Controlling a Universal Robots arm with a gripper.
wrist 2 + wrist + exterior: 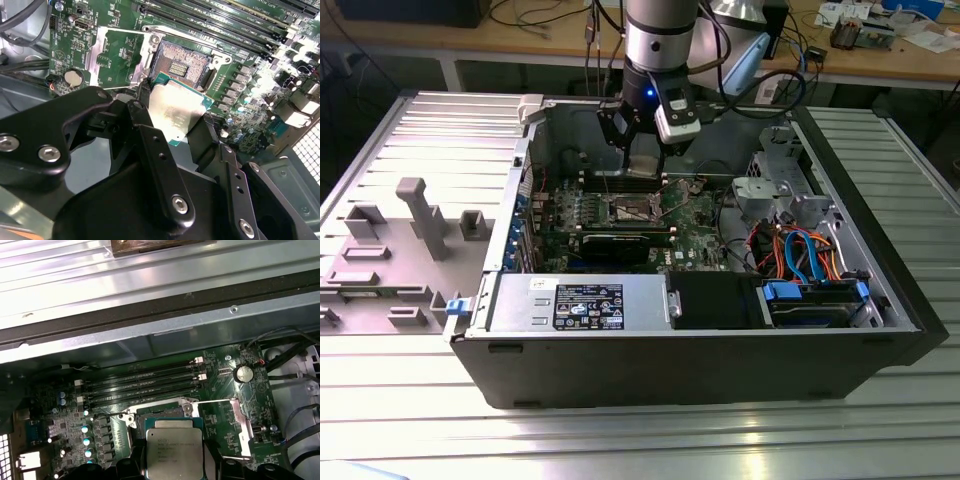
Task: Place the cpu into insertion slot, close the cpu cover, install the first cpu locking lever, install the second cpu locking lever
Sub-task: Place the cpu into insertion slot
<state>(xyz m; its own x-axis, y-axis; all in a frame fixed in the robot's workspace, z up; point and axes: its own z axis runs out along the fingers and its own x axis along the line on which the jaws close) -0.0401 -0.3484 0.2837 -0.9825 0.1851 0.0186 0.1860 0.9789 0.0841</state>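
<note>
Presently, step one: gripper [641, 152] clenched on cpu [176, 114] above open insertion slot [181, 65]; seating likely needs square alignment.

The cpu [175, 112] is topped in dull silver-grey; the circuit board [65, 45] is coloured green, the memory slots [145, 382] black.

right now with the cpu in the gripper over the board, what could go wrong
1. The cpu, clamped in the gripper, is not yet in the insertion slot; lowered off-centre or skewed, it might bend the bare contacts.
2. The cpu cover lies open right beside the slot; a finger might snag it.
</note>
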